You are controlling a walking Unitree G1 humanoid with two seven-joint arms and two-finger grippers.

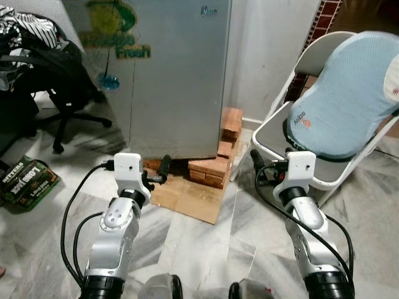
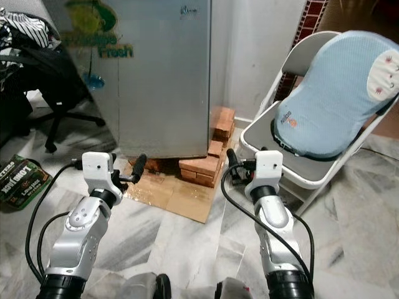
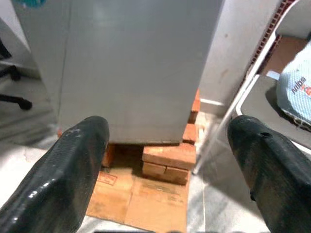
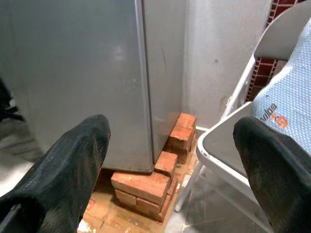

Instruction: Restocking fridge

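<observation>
We face the closed fridge standing on bricks, our left pincer and right pincer both spread apart, empty, near a folding chair.

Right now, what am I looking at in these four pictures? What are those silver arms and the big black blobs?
This is a walking robot seen through its own cameras. Two pictures come from its head, looking down at its silver arms. The left end effector and right end effector are its hands, each with two long black fingers. The other two pictures come from cameras on its wrists, so the black blobs are those fingers up close, spread open and holding nothing. Ahead stands a closed silver fridge propped on bricks over flattened cardboard. To the robot's right is a white folding chair with a light blue cushion on it.
</observation>
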